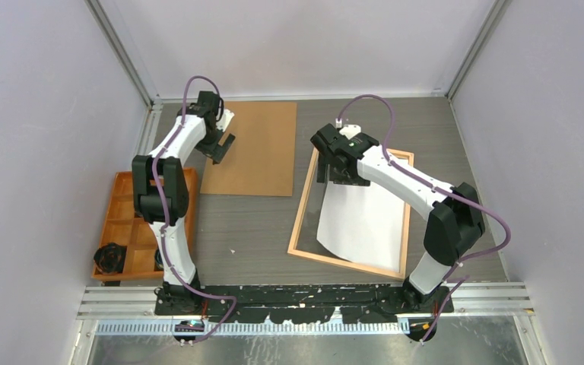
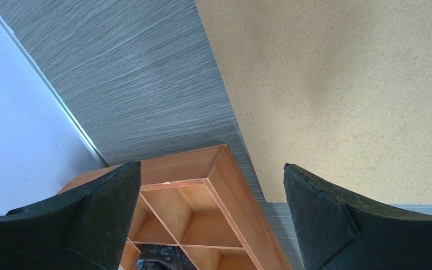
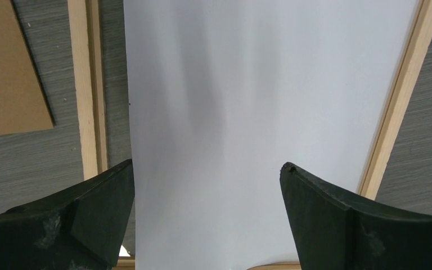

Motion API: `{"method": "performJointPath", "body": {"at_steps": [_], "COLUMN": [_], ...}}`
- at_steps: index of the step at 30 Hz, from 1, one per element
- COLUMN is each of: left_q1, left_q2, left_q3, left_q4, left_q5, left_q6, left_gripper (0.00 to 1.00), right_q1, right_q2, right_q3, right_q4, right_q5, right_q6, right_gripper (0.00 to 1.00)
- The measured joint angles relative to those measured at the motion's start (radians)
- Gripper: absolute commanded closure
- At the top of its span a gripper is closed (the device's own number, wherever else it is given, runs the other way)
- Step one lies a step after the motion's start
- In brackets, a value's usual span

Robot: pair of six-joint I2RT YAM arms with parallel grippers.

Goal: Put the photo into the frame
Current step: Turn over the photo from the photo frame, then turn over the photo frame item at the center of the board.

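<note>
Hovering apart over the photo [image 1: 365, 220], the right fingers [image 3: 84, 219] are letting it lie white-side-up inside the frame [image 1: 301, 213], while the left fingers [image 2: 90, 219] are hanging apart over the backing board [image 1: 251, 148].

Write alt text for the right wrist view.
The photo, white back up and slightly rippled, lies inside the frame on the grey table, below the open right claw. A corner of the brown board shows at upper left.
</note>
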Motion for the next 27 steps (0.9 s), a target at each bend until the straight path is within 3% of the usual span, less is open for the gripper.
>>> {"method": "performJointPath", "body": {"at_steps": [23, 27], "left_q1": [0.003, 0.015], "left_q2": [0.0, 0.03], "left_q3": [0.003, 0.071], "left_q4": [0.0, -0.011], "left_q5": [-0.02, -0.038], "left_q6": [0.019, 0.021], "left_gripper": [0.0, 0.0], "right_q1": [-0.111, -0.11], "right_q2": [0.0, 0.03], "right_q3": [0.0, 0.046], "right_q4": [0.186, 0.214], "right_q5": [-0.278, -0.303], "right_q6": [-0.008, 0.005], "right_gripper": [0.0, 0.0]}}
